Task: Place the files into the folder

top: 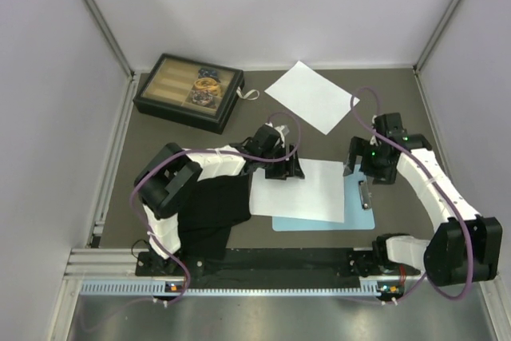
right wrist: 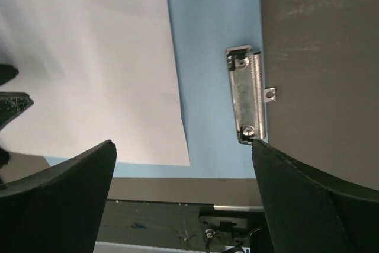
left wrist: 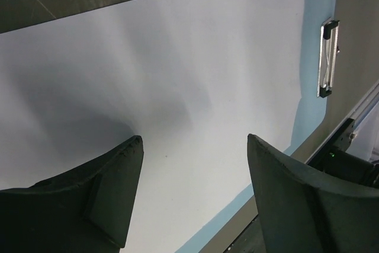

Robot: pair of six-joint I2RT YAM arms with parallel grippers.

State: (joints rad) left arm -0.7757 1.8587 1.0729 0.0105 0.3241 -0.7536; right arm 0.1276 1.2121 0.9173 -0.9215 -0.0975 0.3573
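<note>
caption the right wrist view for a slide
Open right gripper above the folder; one sheet lies short of its clip

I count two white sheets from here: a far sheet (top: pixel 311 96) at one o'clock on the table and a near sheet (top: pixel 299 189) dead centre. One blue folder (top: pixel 319 224), carrying one silver clip (top: pixel 366 196) at its three o'clock edge. One compartment box (top: pixel 189 91) at eleven o'clock, one black cloth (top: pixel 209 209) at seven. Two grippers: left gripper (top: pixel 286 173), right gripper (top: pixel 357 169).

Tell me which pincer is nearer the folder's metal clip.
Right. The right pincer hovers just beside the clip; the left pincer is over the sheet's opposite end.
</note>
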